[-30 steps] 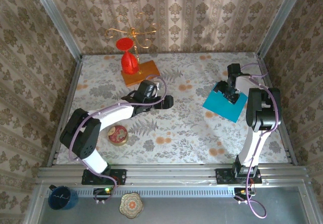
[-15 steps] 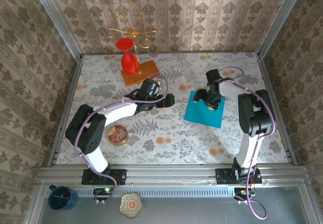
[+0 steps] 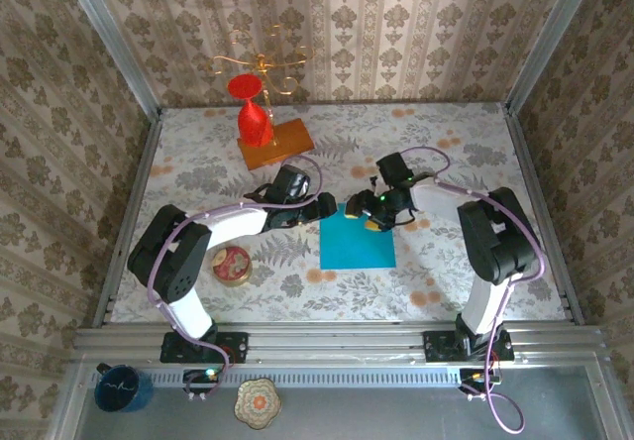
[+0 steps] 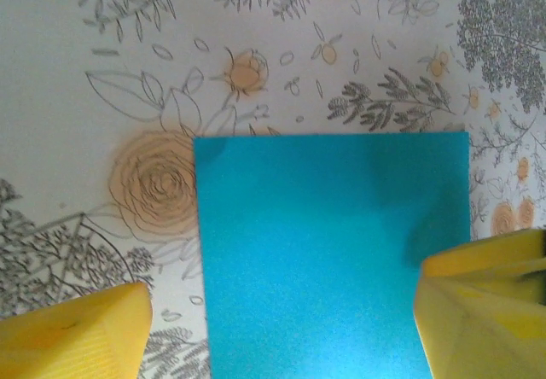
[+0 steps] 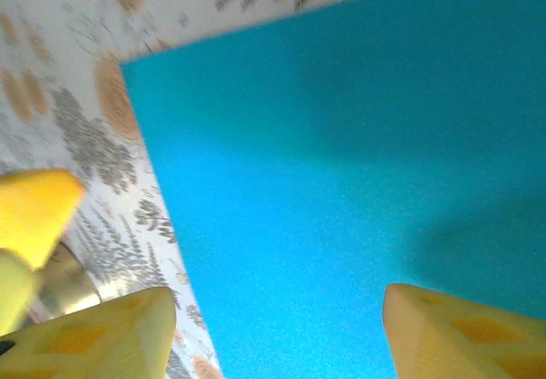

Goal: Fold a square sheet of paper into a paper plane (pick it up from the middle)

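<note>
The square sheet of paper (image 3: 357,244) is teal-blue and lies flat and unfolded on the floral tabletop near the middle. My left gripper (image 3: 329,208) hangs over its far left corner and my right gripper (image 3: 363,217) over its far edge, close together. In the left wrist view the paper (image 4: 333,251) spreads beneath the open left gripper (image 4: 281,332), whose yellow fingers (image 4: 77,332) straddle its left part. In the right wrist view the paper (image 5: 341,183) sits under the open right gripper (image 5: 277,336). Neither gripper pinches it.
A red glass (image 3: 253,115) stands on an orange wooden block (image 3: 277,143) at the back left, with a gold wire stand (image 3: 260,63) behind it. A round tin (image 3: 233,265) lies front left beside the left arm. Patterned walls enclose the table (image 3: 446,272).
The paper has slid from the right side to the table's middle, along with the right gripper. The left gripper barely moved sideways. Both pairs of jaws have narrowed somewhat.
</note>
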Controlling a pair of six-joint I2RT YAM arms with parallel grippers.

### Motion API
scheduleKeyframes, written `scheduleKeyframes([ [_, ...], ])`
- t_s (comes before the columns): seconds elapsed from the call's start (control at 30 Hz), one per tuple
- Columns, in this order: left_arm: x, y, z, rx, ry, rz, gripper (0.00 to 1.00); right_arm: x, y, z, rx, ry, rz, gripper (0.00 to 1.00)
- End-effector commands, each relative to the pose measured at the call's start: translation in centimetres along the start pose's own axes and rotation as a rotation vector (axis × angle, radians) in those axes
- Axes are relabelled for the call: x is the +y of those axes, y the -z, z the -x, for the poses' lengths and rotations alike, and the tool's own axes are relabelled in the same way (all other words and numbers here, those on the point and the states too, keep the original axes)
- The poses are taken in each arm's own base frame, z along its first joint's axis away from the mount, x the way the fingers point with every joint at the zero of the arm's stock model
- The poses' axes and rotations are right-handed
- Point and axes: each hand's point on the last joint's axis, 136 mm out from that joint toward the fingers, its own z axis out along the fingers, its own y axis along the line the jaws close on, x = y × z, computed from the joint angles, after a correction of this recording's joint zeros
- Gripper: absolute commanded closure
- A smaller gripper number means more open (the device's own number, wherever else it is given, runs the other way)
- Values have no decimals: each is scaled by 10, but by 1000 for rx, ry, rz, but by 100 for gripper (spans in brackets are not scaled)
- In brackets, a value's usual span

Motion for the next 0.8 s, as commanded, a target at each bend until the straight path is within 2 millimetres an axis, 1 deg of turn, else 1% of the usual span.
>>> scheduleKeyframes([
  [0.0, -21, 11, -12, 50, 35, -29, 19, -2, 30, 11, -65, 18, -4, 34],
  [0.1, -32, 7, -26, 95, 40, -57, 19, -34, 31, 3, -23, 18, -114, 36],
  [0.2, -44, -2, -37, 140, 37, -86, 19, -53, 27, -6, 14, 4, -158, 39],
  [0.37, -51, -14, -42, 173, 29, -98, 19, -64, 21, -16, 54, -3, -177, 42],
  [0.5, -47, -23, -47, 202, 37, -85, 19, -69, 17, -21, 69, -8, -183, 44],
  [0.77, -40, -33, -51, 226, 50, -66, 18, -78, 9, -27, 102, -25, -192, 47],
])
